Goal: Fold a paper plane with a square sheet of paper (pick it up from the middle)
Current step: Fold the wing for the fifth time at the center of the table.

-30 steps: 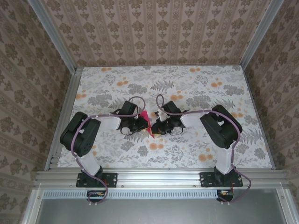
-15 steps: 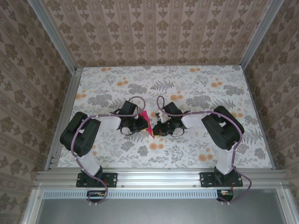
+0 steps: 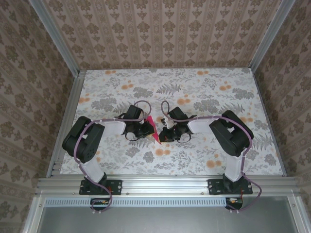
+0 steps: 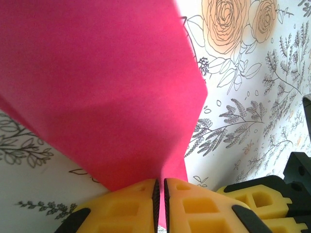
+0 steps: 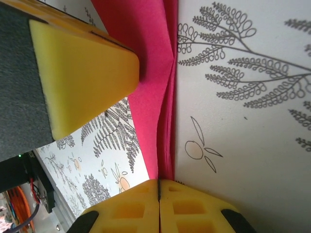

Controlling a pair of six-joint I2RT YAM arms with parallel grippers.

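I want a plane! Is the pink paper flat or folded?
Folded: the magenta-pink paper sheet shows stacked layers along a crease.

The sheet of paper (image 3: 156, 136) is sitting at the centre of the top view, over the table (image 3: 204, 82), with the left gripper (image 3: 148, 129) lying just left of it and the right gripper (image 3: 164, 134) just right (both touching it). In each wrist view it is stretching upward from the bottom centre.
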